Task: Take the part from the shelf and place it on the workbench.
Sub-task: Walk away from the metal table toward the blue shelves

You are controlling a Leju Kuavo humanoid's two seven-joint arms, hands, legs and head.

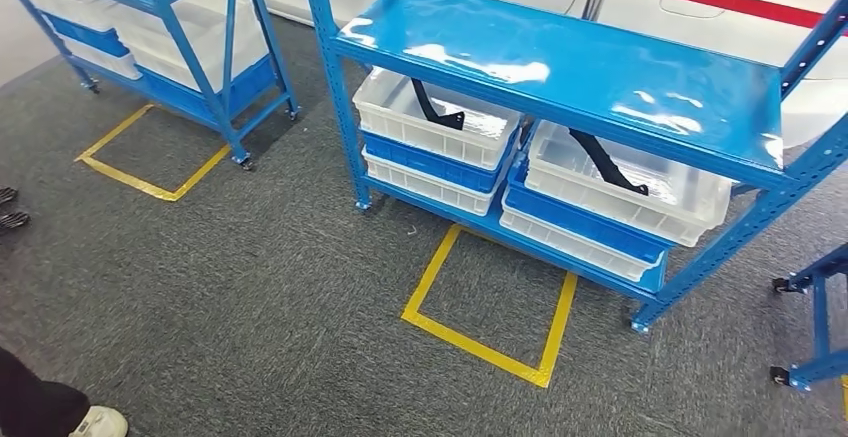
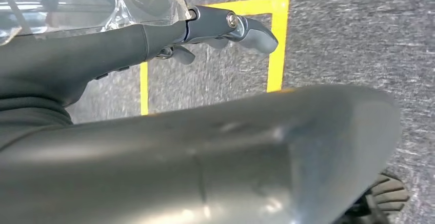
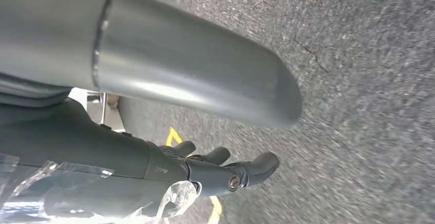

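A black curved part (image 1: 437, 107) lies in a white bin (image 1: 400, 117) on the lower level of the blue shelf (image 1: 560, 57) straight ahead. A second black part (image 1: 607, 164) lies in the white bin (image 1: 690, 202) beside it on the right. Both bins sit on stacked blue and white bins. My left hand (image 2: 225, 29) hangs over the grey carpet with its fingers stretched out and nothing in them. My right hand (image 3: 225, 167) also hangs over the carpet, fingers apart and holding nothing.
A yellow tape square (image 1: 490, 307) marks the carpet in front of the shelf. A second blue shelf (image 1: 170, 27) with white bins stands back left, behind another yellow square (image 1: 150, 157). A blue wheeled frame (image 1: 815, 327) is at the right edge. A person's shoe (image 1: 98, 422) is near left.
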